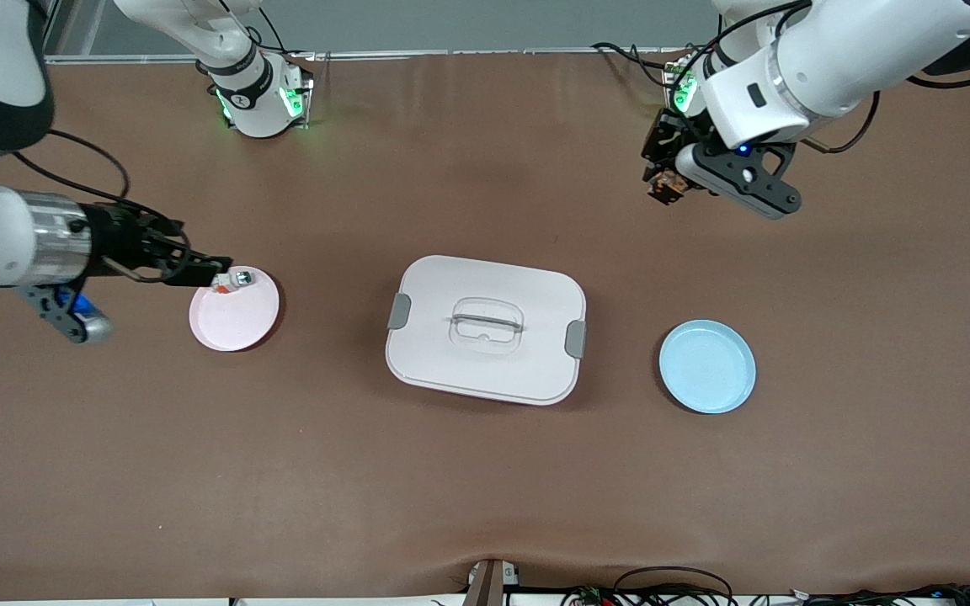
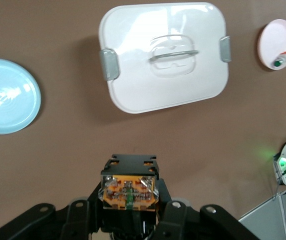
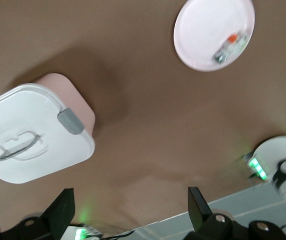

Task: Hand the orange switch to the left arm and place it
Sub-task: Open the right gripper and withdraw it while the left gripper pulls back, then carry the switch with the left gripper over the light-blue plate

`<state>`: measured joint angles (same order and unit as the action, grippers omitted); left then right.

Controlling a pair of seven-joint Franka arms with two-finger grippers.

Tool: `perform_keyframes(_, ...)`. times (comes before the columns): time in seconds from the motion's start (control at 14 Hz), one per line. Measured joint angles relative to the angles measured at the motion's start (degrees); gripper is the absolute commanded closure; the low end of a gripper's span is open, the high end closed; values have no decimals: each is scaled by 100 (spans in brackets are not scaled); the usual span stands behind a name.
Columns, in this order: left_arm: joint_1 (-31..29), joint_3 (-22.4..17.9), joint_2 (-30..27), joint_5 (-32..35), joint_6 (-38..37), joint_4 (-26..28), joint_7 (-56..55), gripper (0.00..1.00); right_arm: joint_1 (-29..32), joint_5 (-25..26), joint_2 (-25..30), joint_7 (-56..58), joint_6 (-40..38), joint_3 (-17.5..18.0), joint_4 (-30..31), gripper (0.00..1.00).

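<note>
While left fingers (image 2: 128, 192) clench orange switch (image 2: 128, 192), right fingers (image 3: 128, 212) released, box (image 1: 485, 328) between plates

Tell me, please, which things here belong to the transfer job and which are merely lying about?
Job: orange switch, gripped by the left gripper above the table; box to avoid; open right gripper.
Lying about: pink plate with grey-white part; blue plate.

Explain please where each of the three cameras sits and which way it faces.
Front view: high across the table, facing both arm bases; shows left gripper and right gripper.
Left wrist view: looks down past shut fingers holding the orange switch.
Right wrist view: looks down between open fingers.
All three views share the box and the pink plate.
</note>
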<state>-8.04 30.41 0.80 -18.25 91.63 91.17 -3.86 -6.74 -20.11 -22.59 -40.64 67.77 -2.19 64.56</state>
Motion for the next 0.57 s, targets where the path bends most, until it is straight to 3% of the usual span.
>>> perform_keyframes(0.21, -233, -6, 11, 480, -158, 0, -227, 100, 56, 691, -2, 1314, -31, 4, -21, 0)
perform_keyframes(0.57, -580, -12, 99, 673, -232, 13, -757, 100, 315, 1248, -2, 2725, -160, -2, -21, 0)
